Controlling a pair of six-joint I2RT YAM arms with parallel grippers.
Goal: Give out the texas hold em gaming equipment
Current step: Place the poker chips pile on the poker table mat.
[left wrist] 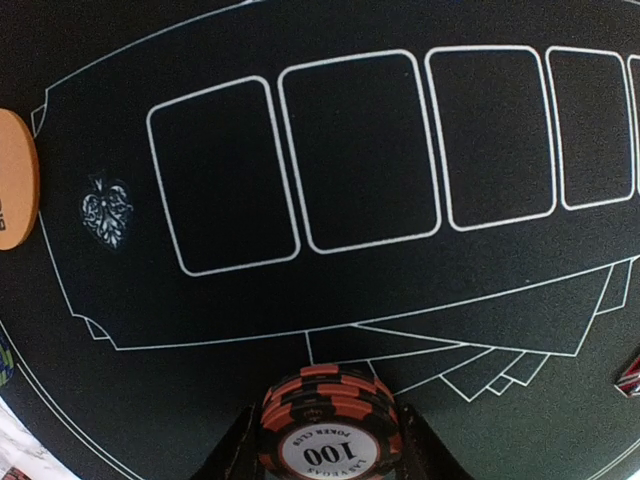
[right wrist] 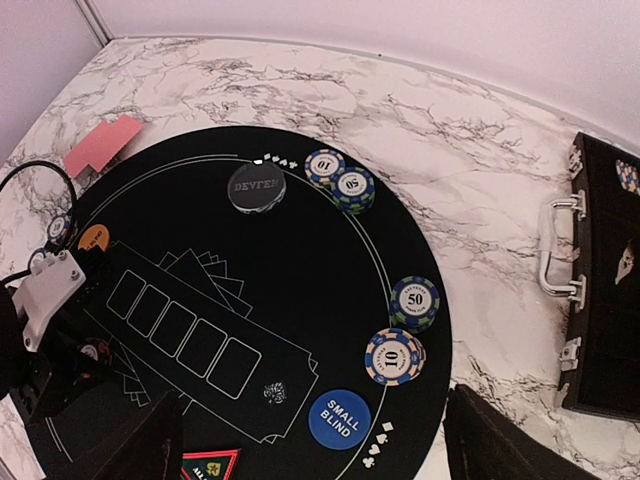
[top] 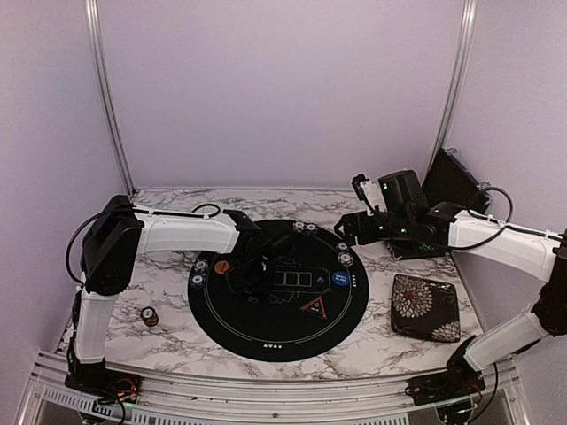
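Note:
My left gripper (top: 251, 273) is over the middle-left of the round black mat (top: 292, 332). In the left wrist view it (left wrist: 330, 440) is shut on a stack of red-and-black "100" chips (left wrist: 330, 420), low over the mat. The orange button (top: 221, 265) lies just left of it. My right gripper (top: 356, 227) hovers open and empty above the mat's right rim, its fingers (right wrist: 495, 440) wide apart. Below it lie the blue "small blind" button (right wrist: 340, 418), several blue chip stacks (right wrist: 392, 357) and the triangle marker (right wrist: 208, 467). Pink-backed cards (right wrist: 103, 145) lie on the marble beyond the mat.
A black dealer button (right wrist: 256, 186) sits near two chip stacks (right wrist: 338, 178) at the mat's far rim. A lone chip stack (top: 151, 316) stands on the marble at left. The floral case (top: 425, 306) lies to the right of the mat. An open black case (right wrist: 600, 290) stands at back right.

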